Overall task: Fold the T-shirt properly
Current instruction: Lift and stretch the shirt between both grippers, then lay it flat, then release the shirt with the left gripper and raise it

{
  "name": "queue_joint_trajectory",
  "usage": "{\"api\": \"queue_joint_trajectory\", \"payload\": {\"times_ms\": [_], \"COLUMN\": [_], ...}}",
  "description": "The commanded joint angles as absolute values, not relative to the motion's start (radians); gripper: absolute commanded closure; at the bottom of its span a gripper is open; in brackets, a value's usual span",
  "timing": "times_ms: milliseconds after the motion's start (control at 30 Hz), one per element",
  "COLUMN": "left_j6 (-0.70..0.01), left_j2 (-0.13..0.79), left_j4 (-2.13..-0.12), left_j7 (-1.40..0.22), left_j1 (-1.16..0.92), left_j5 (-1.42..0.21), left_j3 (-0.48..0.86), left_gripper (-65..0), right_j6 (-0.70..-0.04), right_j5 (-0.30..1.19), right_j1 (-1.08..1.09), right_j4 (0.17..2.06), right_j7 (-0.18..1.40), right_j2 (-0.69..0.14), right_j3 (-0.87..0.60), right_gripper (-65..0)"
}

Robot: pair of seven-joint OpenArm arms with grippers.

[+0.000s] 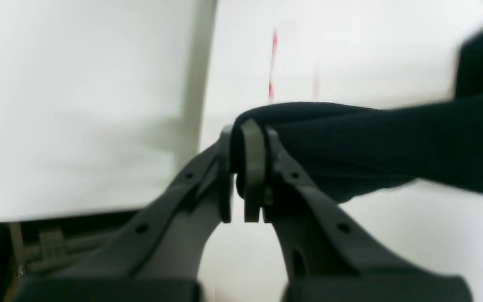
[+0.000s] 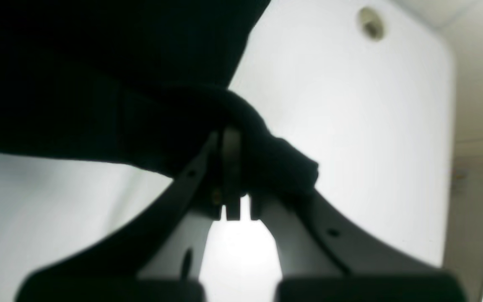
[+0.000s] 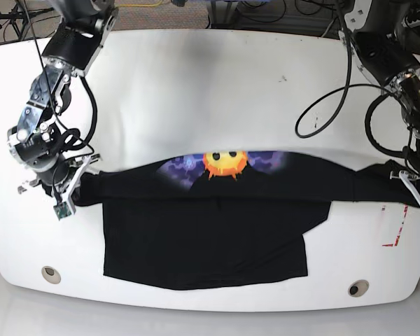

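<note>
The left fingers (image 1: 247, 167) were pressed almost together, with a bunch of black cloth pinched tight between them. That cloth was one end of the T-shirt (image 3: 210, 231). In the left wrist view the cloth ran off to the right from the pinch, a little above the white table (image 3: 217, 98).

The right fingers (image 2: 235, 176) were also nearly closed. A dark lump of the T-shirt was squeezed between them and bulged out on one side. The rest of the cloth hung over the top of that view like a dark roof.

In the base view the T-shirt lay across the middle of the table. Its top part was folded down, so the yellow-orange face (image 3: 225, 162) and the purple-blue picture peeked out at the fold. The two ends were pulled out wide to each side.

The left arm (image 3: 395, 77) reached down from the far corner of the table, on that view's right, to the end of the cloth near the red marks (image 3: 395, 231). The right arm (image 3: 52, 91) bent down on that view's left, with its fingers at the other end, low over the table.
</note>
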State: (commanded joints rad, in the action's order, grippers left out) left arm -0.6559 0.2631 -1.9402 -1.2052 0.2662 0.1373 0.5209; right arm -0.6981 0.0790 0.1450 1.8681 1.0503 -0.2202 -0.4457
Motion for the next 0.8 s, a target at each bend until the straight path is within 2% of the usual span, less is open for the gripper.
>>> {"api": "queue_joint_trajectory", "payload": {"times_ms": [133, 800], "left_j6": [-0.698, -0.698], "left_j2": [0.263, 0.263], "left_j4": [-1.940, -1.949], "left_j7": [-1.205, -1.205], "left_j1": [0.185, -0.130], "left_j5": [0.137, 0.139], "left_j3": [0.562, 0.716], "left_gripper": [0.0, 0.0], "right_j6": [-0.698, -0.698], "right_j5": [0.079, 0.079], "right_j1": [0.074, -0.133], "right_j4": [1.868, 1.874], "right_j7": [1.049, 1.047], "right_j2": [-0.216, -0.213], "right_j3": [-0.449, -0.449], "right_gripper": [0.0, 0.0]}}
